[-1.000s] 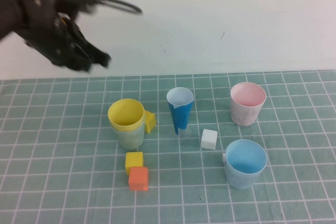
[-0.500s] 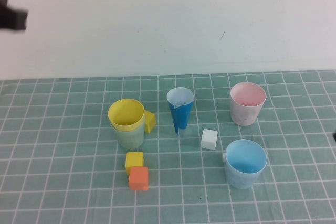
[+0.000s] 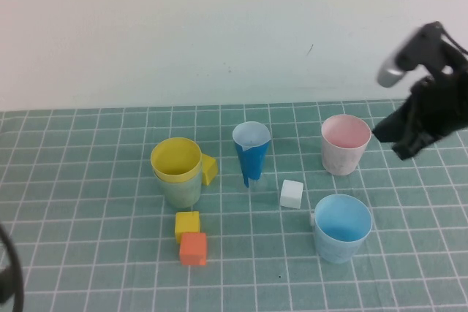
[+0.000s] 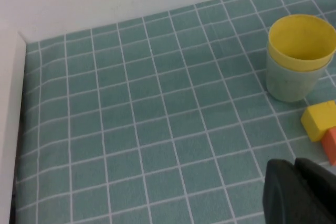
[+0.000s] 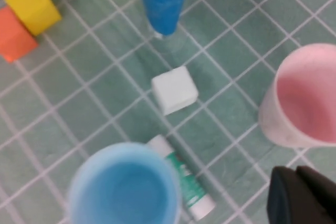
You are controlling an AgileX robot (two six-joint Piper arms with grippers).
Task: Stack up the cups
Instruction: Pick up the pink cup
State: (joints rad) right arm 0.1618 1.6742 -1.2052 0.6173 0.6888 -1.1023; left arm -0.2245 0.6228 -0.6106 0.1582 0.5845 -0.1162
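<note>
Yellow cup [image 3: 175, 158] sits nested in the pale green cup [image 3: 179, 189] at nine o'clock; pink cup [image 3: 344, 143] and blue cup [image 3: 341, 226] wait unstacked; right gripper [image 3: 401, 144] hovers closed at three o'clock; left wrist view: left gripper [image 4: 300, 192] shut, empty; right wrist view: pink cup beside the closed jaws.

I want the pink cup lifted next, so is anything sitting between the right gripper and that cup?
Nothing visible does. The right gripper, shut, hovers just beside the pink cup, on its right, with only bare mat between them. The left gripper, also shut, is far from it.
</note>
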